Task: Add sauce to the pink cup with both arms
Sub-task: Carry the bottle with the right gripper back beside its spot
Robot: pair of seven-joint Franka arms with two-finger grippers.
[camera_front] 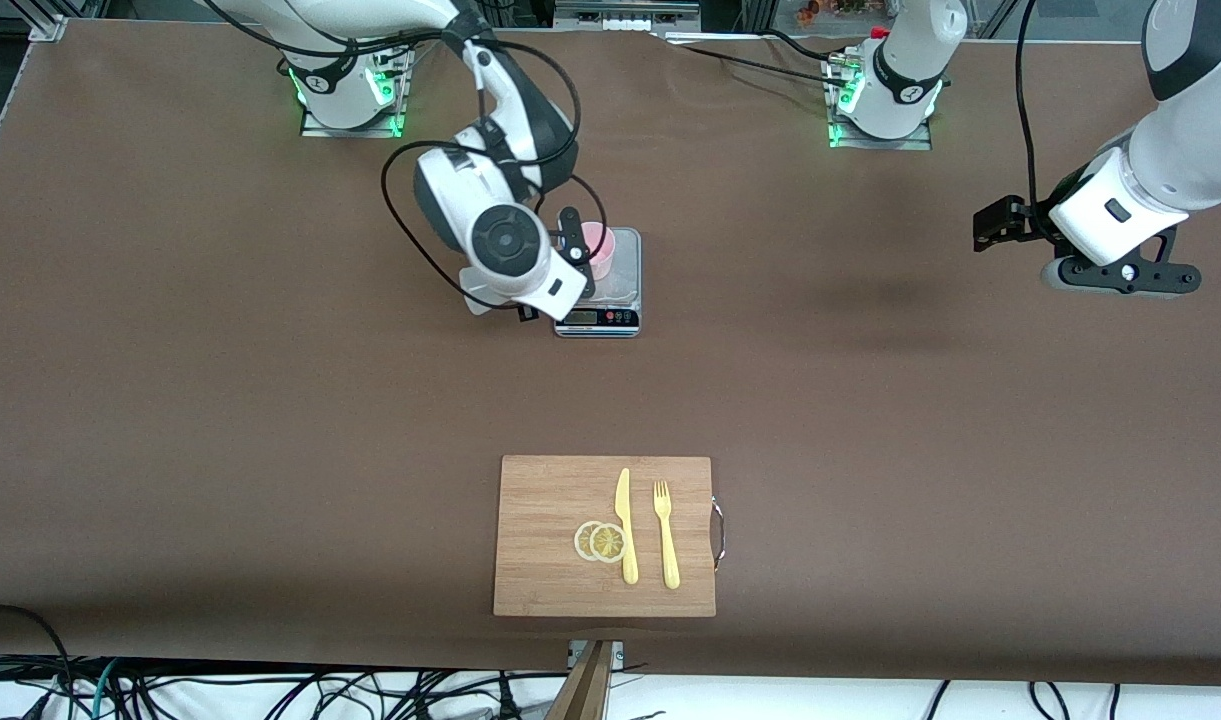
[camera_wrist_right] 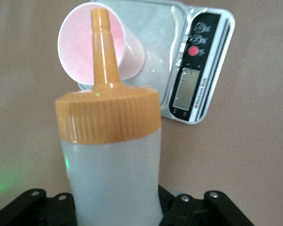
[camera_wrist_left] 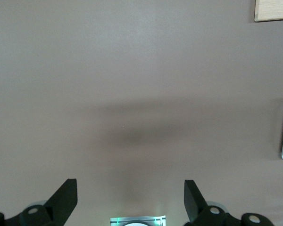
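Right wrist view: right gripper clamped on sauce bottle, nozzle over pink cup on scale. Left gripper spread, waiting above bare table. Cutting board nearer front camera.

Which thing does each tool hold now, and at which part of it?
The right tool holds the squeeze bottle by the lower part of its body, nozzle toward the pink cup. The left tool is open and holds nothing.

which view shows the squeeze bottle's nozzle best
The right wrist view: the squeeze bottle fills it, its orange nozzle aimed into the pink cup. In the front view the right arm hides the bottle. The left wrist view shows none of it.
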